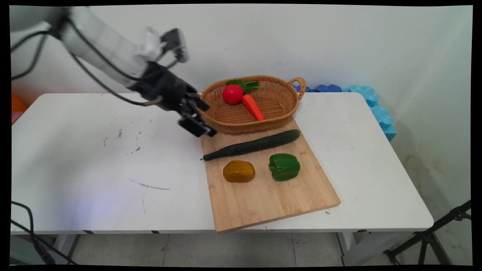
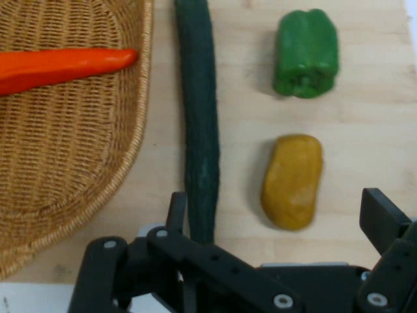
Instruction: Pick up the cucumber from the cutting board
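Note:
My black gripper (image 1: 199,119) hangs open and empty above the board's far left corner, beside the near left rim of the wicker basket (image 1: 280,113). In the hand view its two fingers (image 2: 176,212) stand wide apart with nothing between them. Nearest below is the long dark cucumber (image 1: 253,145), lying across the wooden cutting board (image 1: 271,199); its stem end (image 2: 201,222) lies just ahead of the left finger. A yellow-brown potato (image 1: 238,171) (image 2: 293,181) and a green bell pepper (image 1: 284,166) (image 2: 305,53) rest on the board nearer the front. In the basket lie a carrot (image 1: 252,107) (image 2: 62,65) and a red tomato (image 1: 232,94).
The board's front corner juts over the white table's (image 1: 94,169) near edge. Blue foam pieces (image 1: 376,109) lie along the wall at the back right. A green leafy item (image 1: 243,84) sits behind the tomato. A tripod leg (image 1: 433,233) stands at the lower right.

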